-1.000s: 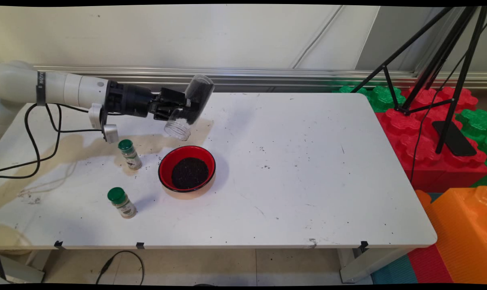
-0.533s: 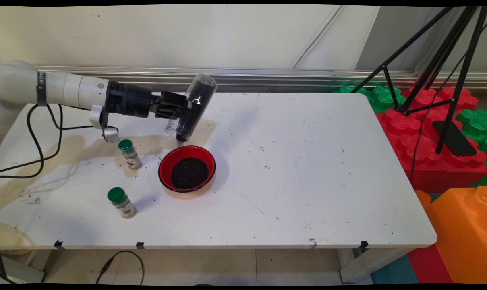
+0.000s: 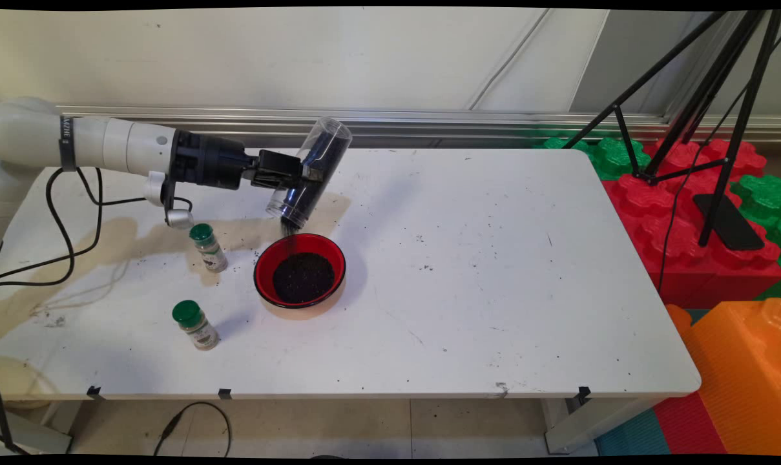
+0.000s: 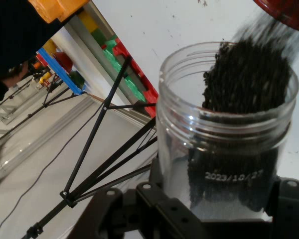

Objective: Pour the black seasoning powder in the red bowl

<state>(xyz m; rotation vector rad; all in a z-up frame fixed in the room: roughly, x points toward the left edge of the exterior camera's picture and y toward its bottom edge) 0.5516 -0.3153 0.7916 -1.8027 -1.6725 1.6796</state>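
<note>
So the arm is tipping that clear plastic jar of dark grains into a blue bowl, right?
Not quite: the bowl is red, not blue, as the main view shows. The rest holds: the black gripper tips the clear plastic jar, and dark grains spill from its mouth.

Left of the bowl (image 3: pixel 300 270) two bottles (image 3: pixel 208 247) (image 3: pixel 195 324) stand; its right side lies open to the tripod (image 3: pixel 707 97).

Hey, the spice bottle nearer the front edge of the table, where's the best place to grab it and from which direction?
Probably by the body, just under the green cap, coming in level from the side. The front bottle stands upright and is narrow and round, so the fingers can close across it. Its right side faces bare table; the other bottle and the red bowl stand farther back, apart from it.
</note>
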